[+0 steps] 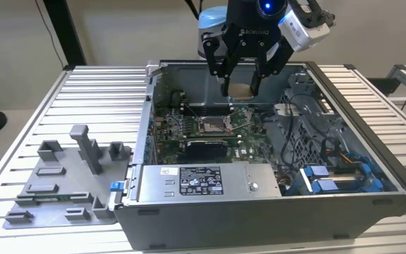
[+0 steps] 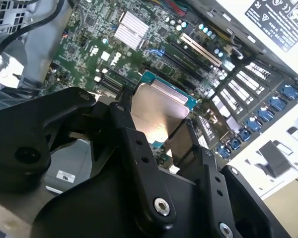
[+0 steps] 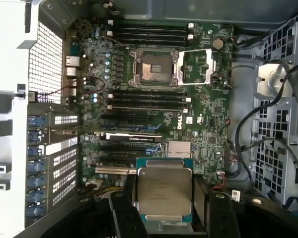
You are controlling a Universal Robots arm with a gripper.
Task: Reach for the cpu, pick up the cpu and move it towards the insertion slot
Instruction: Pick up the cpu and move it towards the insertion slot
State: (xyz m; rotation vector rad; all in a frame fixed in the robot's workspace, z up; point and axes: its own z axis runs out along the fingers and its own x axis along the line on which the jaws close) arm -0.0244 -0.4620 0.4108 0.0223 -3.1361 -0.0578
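My gripper [image 1: 242, 91] hangs over the back of the open computer case, shut on the cpu [image 1: 241, 90], a thin square chip with a silvery metal top. In both wrist views the cpu [image 3: 164, 191] [image 2: 158, 115] sits clamped between the two black fingers [image 3: 123, 210], held above the green motherboard. The insertion slot [image 1: 212, 125] lies below and in front of the gripper in the exterior view. In the first wrist view the insertion slot [image 3: 153, 67] shows a metal frame, a pale centre and its retention lid swung open beside it.
The computer case [image 1: 372, 159] has raised walls, a power supply [image 1: 203, 182] at the front and cable bundles [image 1: 330, 174] on the exterior view's right. A grey fixture tray [image 1: 62, 185] with blocks and posts sits on the slatted table at the exterior view's left.
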